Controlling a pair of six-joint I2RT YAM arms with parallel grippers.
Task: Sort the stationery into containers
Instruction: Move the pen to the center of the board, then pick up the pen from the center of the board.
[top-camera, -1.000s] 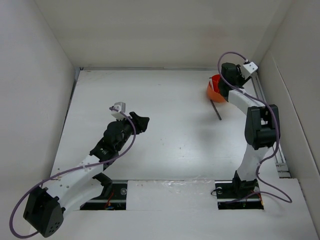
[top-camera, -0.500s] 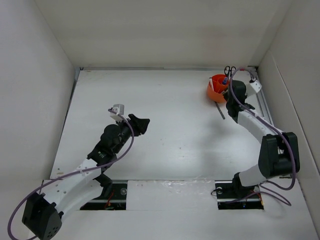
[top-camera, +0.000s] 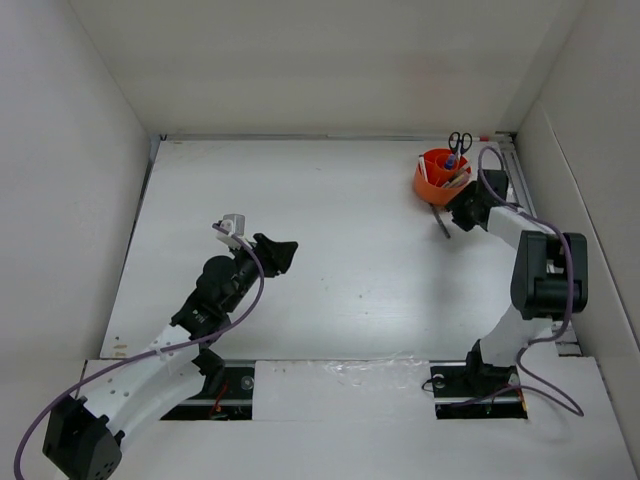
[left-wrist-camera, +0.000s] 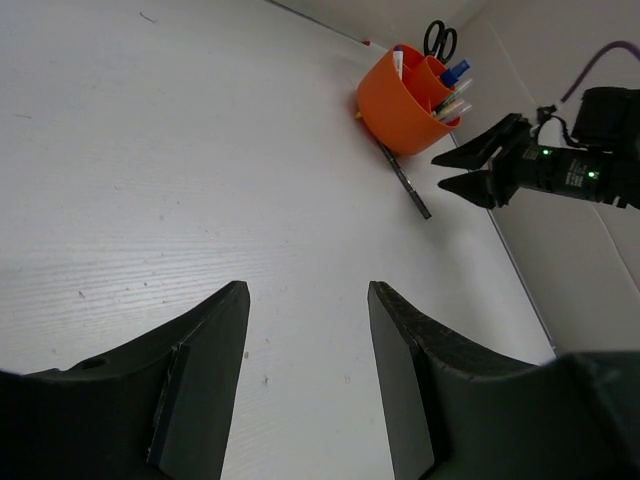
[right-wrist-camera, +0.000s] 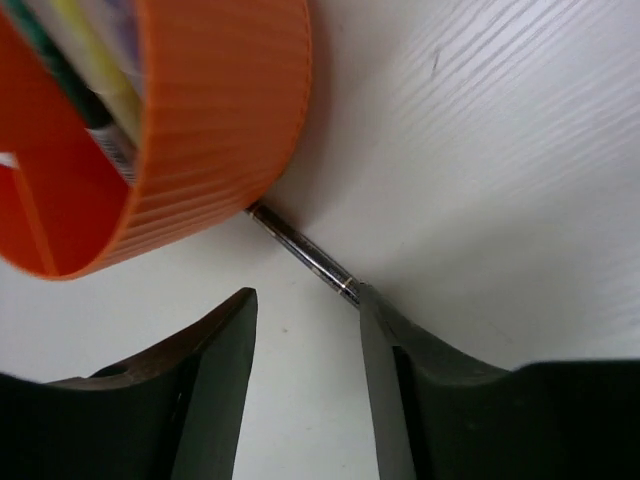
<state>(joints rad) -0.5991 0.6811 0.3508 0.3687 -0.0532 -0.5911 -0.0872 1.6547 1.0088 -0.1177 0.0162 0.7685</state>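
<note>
**open jaws beside a pen at the foot of the orange cup**

in the top view the left gripper (top-camera: 278, 250), matte black, sits at about 9 o'clock from the table's middle. its jaws are spread with only bare tabletop between them. its own camera shows the two fingers (left-wrist-camera: 205, 360) as broad, dark, tapered wedges.

the white table (top-camera: 340, 220) has a fine, wood-like grain with a few small specks.

farther off, toward 2 o'clock, the right gripper (top-camera: 462, 212) is low over the table, jaws parted and holding nothing. a slim dark pen with a metallic band (right-wrist-camera: 300, 250) lies flat on the table between its fingertips. one end of the pen is tucked against the cup's base and the other reaches the right-hand finger; whether they touch cannot be told.

just beyond, the round orange ribbed plastic cup (top-camera: 424, 185) stands upright, with inner dividers. the pen runs from its foot toward 5 o'clock.

the cup holds upright black-handled scissors (top-camera: 459, 140) on its far side, a blue-capped marker (left-wrist-camera: 455, 72) and several other pens. print on their barrels is too blurred to read.
</note>
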